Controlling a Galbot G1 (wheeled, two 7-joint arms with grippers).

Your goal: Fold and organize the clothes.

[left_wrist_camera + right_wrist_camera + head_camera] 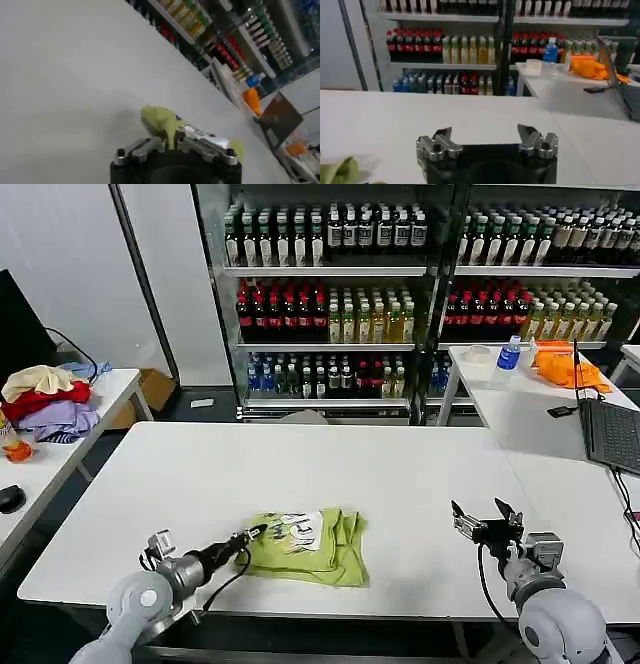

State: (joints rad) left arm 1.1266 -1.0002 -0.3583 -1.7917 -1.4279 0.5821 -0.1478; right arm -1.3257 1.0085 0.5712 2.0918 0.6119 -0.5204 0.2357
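The clothes are one lime T-shirt (318,548), lying in a folded bundle near the front edge of the white table (300,469). A white patch with dark marks shows on its upper layer. My left gripper (256,534) is at the bundle's left edge, shut on a pinch of the lime fabric (157,120), which rises between the jaws of the left gripper (171,142). My right gripper (486,520) hovers open over bare table well to the right of the shirt. In the right wrist view the right gripper (487,135) holds nothing, and a corner of the shirt (337,170) shows at the lower left edge.
A side table on the left carries a cream, red and lilac garment pile (45,399) and a black mouse (10,499). The right-hand table holds a laptop (610,434), an orange cloth (565,369) and a water bottle (508,354). Drink shelves (330,294) stand behind.
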